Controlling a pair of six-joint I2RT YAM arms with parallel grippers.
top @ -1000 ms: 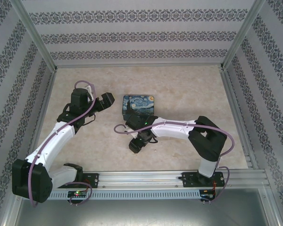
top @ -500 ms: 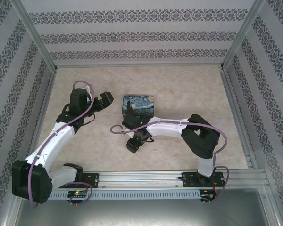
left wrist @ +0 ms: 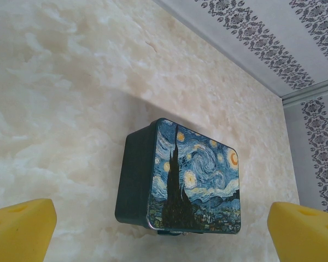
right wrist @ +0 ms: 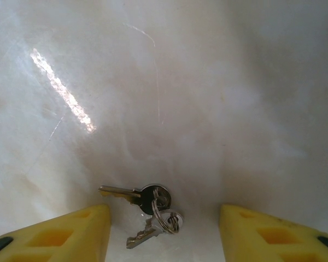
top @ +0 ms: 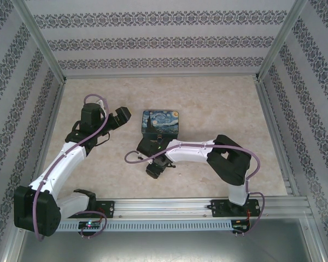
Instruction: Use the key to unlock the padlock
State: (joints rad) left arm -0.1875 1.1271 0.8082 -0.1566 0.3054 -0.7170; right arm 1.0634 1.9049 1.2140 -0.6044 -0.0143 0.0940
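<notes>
Keys (right wrist: 153, 199) inside wide right claw (right wrist: 164, 221), wide left claw (left wrist: 161, 226) facing starry-night tin (left wrist: 194, 180)

The tin (top: 160, 123) sits mid-bench (top: 218, 103), with the left gripper (top: 123, 116) just to its left. In front of the tin, nearer the arm bases, the right gripper (top: 154, 170) straddles the keys (right wrist: 147, 210), which lie flat on the bench.

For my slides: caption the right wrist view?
Right arm's open fingers flank ringed keys lying on the table.

The white arms (top: 65, 158) have black joints, purple cables (top: 94, 97) and yellow pincer fingers (right wrist: 65, 232).
</notes>
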